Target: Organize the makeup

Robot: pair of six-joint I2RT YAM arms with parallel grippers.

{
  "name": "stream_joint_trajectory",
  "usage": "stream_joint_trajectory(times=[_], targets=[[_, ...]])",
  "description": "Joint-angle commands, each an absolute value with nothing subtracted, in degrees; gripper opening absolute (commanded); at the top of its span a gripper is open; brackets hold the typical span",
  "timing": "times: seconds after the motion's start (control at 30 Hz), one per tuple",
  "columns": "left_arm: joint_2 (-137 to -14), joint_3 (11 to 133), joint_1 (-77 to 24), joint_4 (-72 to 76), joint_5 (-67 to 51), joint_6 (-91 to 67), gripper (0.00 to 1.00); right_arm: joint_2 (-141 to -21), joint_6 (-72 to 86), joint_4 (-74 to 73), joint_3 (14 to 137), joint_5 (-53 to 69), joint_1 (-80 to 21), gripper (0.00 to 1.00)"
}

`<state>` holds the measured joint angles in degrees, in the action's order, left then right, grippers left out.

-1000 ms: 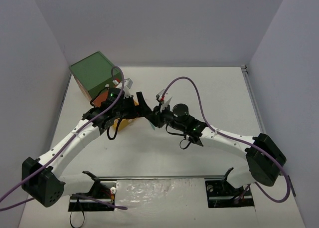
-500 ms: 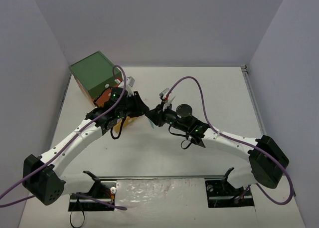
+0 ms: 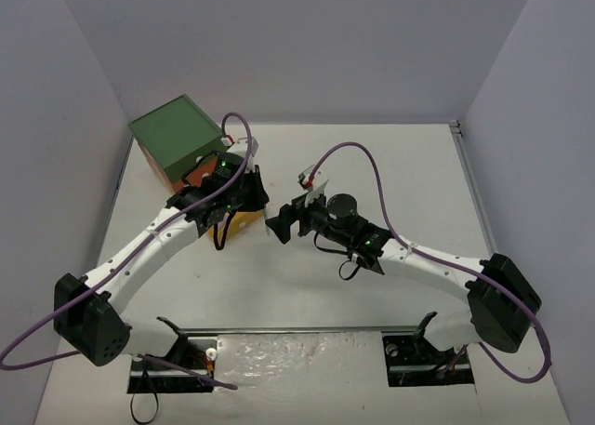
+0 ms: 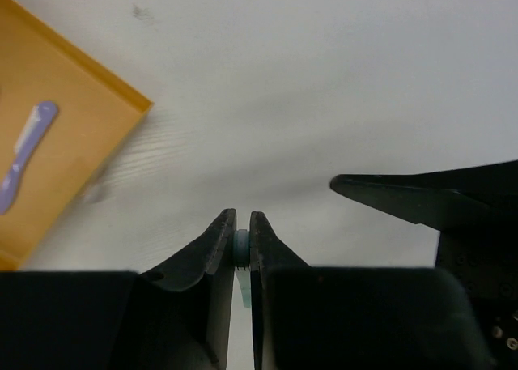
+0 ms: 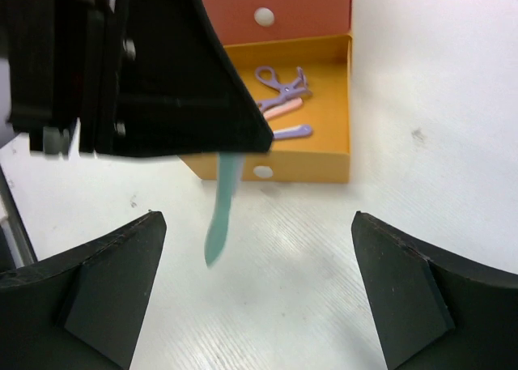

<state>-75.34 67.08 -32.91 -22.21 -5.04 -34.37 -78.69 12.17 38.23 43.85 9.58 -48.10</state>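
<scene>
The first danger is that the thin teal plastic tool [image 5: 220, 208] slips or swings. The left gripper [image 4: 240, 220] has its jaws pressed together on the upper end of it only. The long rest hangs free below, pointing down and a little to the left in the right wrist view. Whether its tip touches the white table [image 5: 437, 103] I cannot tell. With such a short hold on a narrow, smooth piece, a quick turn of the wrist could make it pivot between the fingers, or drop.

The second danger is the open orange drawer [image 5: 324, 166]. If the arm carries the tool low toward it, the hanging tip may catch on the front wall and be pulled out of the grip.

The third is the right gripper [image 5: 257, 218]. It is spread wide and holds nothing, with one finger at the lower left and one at the lower right of its own view. It is near the left one (at the right middle of the left wrist view), so a careless move could knock them together.

The tool is left of centre in the right wrist view, just below the drawer's front wall. Inside the drawer lie a purple scissors-shaped tool [image 5: 279, 80], a pink stick [image 5: 279, 108] and a flat purple tool [image 5: 291, 131].
</scene>
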Motion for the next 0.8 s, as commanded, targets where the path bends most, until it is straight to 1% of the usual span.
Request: stream_joint_trajectory(times=[0.0, 0.13, 0.23, 0.37, 0.43, 0.47, 0.53, 0.63, 0.7, 0.73, 0.77], targets=[[-78.4, 77.9, -31.2, -30.8, 8.8, -19.7, 0.00, -73.9, 9.3, 34.6, 46.7, 3.7, -47.9, 0.99], [-87.5, 85.0, -30.2, -37.6, 21.0, -10.0, 0.00, -71.4, 7.5, 29.9, 45.3, -0.3, -47.5, 1.00], [-94.0, 89.3, -29.2, -39.9, 27.6, -5.6, 0.00, -69.0, 7.2, 27.9, 43.0, -4.4, -47.1, 1.00], [-103.2, 94.2, -27.7, -40.8, 32.2, -2.4, 0.02, -65.1, 7.1, 26.3, 40.0, -6.1, -46.1, 1.00], [-106.3, 95.8, -26.8, -40.8, 34.3, -1.6, 0.09, -63.0, 7.0, 25.5, 39.1, -6.5, -45.7, 1.00], [-107.7, 96.5, -26.6, -40.9, 34.8, -1.3, 0.16, -62.2, 7.0, 24.9, 38.7, -6.8, -45.6, 1.00], [-109.6, 97.6, -26.5, -41.2, 36.0, -1.1, 0.34, -60.9, 6.9, 24.0, 37.8, -7.2, -45.3, 1.00], [-110.3, 99.0, -26.5, -42.1, 35.9, -2.1, 0.56, -58.9, 6.9, 23.4, 36.4, -7.9, -44.7, 1.00], [-109.0, 99.0, -26.8, -42.7, 34.1, -3.5, 0.66, -57.7, 7.0, 23.0, 35.6, -8.1, -44.4, 1.00], [-107.8, 98.9, -27.1, -43.0, 32.7, -4.4, 0.69, -57.1, 6.9, 22.9, 35.1, -8.2, -44.1, 1.00], [-106.6, 98.8, -27.4, -43.3, 31.4, -5.5, 0.70, -56.6, 6.9, 22.9, 34.8, -8.2, -43.9, 1.00]])
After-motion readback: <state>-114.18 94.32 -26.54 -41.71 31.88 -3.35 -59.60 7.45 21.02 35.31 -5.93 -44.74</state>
